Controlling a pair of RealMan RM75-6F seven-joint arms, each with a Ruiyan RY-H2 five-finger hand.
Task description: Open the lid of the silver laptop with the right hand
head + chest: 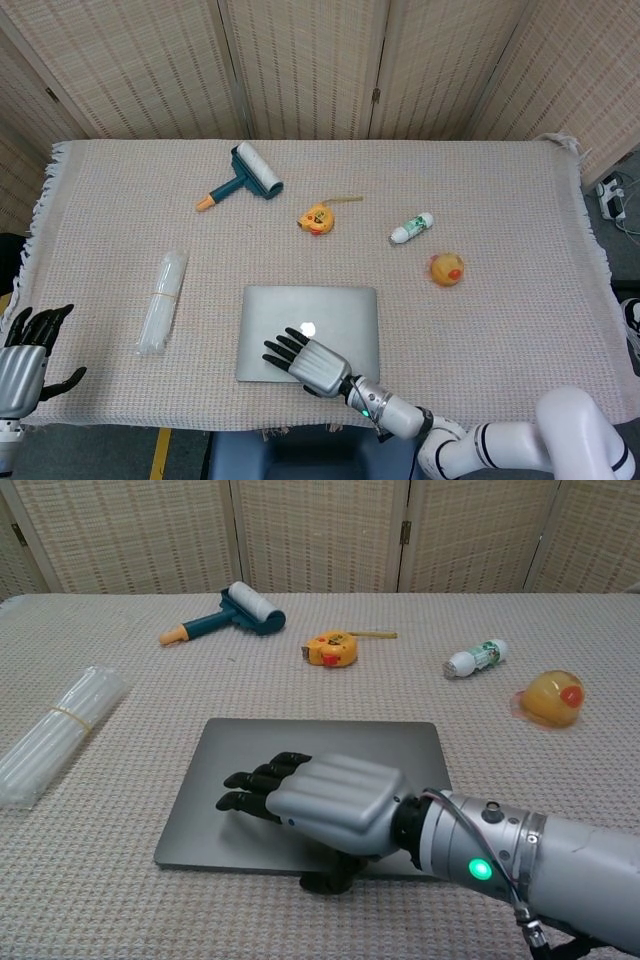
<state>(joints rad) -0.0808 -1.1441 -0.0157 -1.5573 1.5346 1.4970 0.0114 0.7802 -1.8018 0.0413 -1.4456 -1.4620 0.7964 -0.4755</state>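
The silver laptop point(318, 780) lies shut at the table's six o'clock edge. The right hand point(322, 802) rests on it, fingers spread, thumb under the front lip; lifting remains.

Bright, even light from overhead in both views; shadows stay soft and short, no glare on the laptop lid point(320, 755), focus sharp throughout.

No text, brand name or number is legible. The small white bottle point(476, 658), far beyond the right hand point(322, 803), carries a green label too small to read.
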